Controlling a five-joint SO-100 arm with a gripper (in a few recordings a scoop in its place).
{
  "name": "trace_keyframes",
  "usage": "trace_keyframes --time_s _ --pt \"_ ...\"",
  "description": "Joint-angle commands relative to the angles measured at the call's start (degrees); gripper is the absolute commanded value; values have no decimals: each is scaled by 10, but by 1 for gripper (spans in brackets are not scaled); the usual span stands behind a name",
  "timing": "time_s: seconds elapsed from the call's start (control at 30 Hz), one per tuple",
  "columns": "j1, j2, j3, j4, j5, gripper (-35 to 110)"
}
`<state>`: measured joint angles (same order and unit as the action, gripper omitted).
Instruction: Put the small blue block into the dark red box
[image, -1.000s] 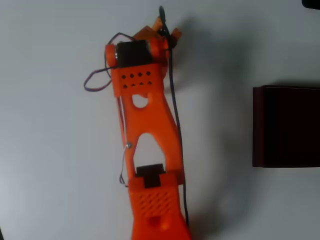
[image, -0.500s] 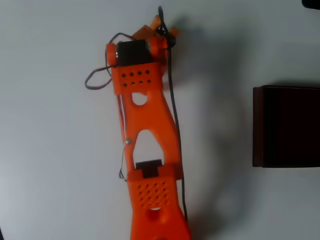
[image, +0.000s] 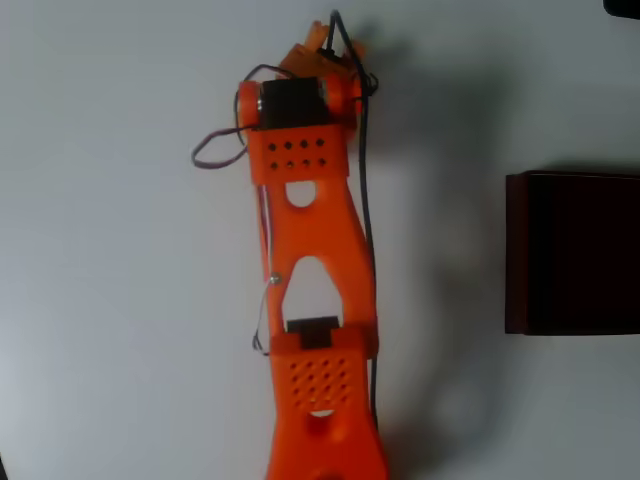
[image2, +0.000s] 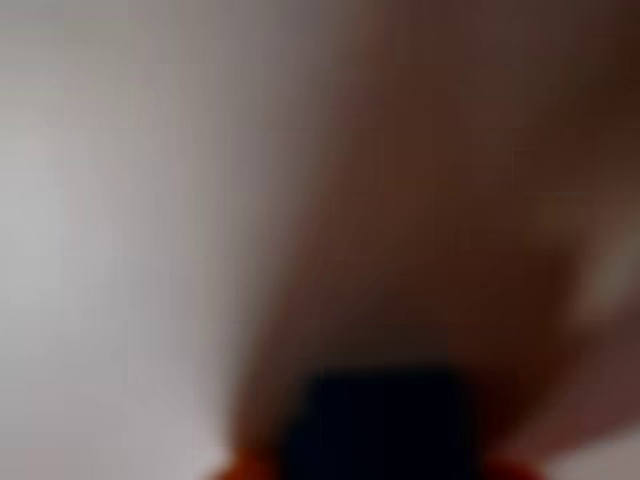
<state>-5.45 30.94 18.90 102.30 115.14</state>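
Plainly, the claw (image: 325, 45) is mostly hidden beneath the orange arm (image: 310, 240), so its state and the small blue block's whereabouts cannot be told; swinging toward the dark red box (image: 575, 255) could shake a loosely held block free.

Matt orange plastic arm (image: 305, 250), smooth pale matt table (image: 110, 300), matt dark red box (image: 575, 250)
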Motion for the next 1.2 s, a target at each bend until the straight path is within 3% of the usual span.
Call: trace_keyframes --time_s 0.0,0.3,0.53,0.8,0.9,1.0,1.17 --pt "40 115 71 11 -90 0" --pt "218 387 259 10 -476 0" --pt "365 396 261 4 -685 0" --pt "483 241 151 4 -798 0" --pt "508 188 128 4 -816 11" --pt "507 160 113 5 -842 17" --pt "483 206 164 7 -880 17"
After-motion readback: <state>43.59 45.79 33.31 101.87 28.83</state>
